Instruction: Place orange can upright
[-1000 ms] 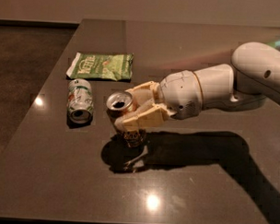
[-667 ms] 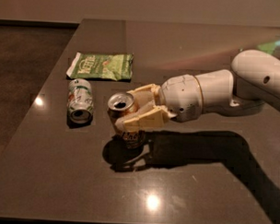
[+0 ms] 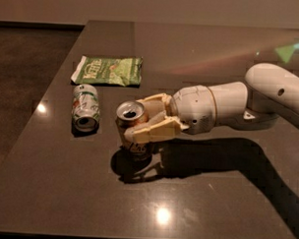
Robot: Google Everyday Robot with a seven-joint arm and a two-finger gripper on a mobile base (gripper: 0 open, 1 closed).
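Observation:
The orange can (image 3: pixel 131 122) is upright near the middle of the dark table (image 3: pixel 206 49), its silver top with pull tab facing up and its lower end close to the tabletop. My gripper (image 3: pixel 139 122) reaches in from the right and is opening at the can, its beige fingers (image 3: pixel 151 133) wrapped around the can's sides. The can's lower body shows below the fingers, with its shadow on the table beneath.
A white and green can (image 3: pixel 86 107) lies on its side to the left of the orange can. A green snack bag (image 3: pixel 108 70) lies flat behind it. The table's left edge runs near these; dark floor lies beyond.
My gripper with the orange can has moved slightly lower toward the tabletop. The white and green can and the bag have not moved.

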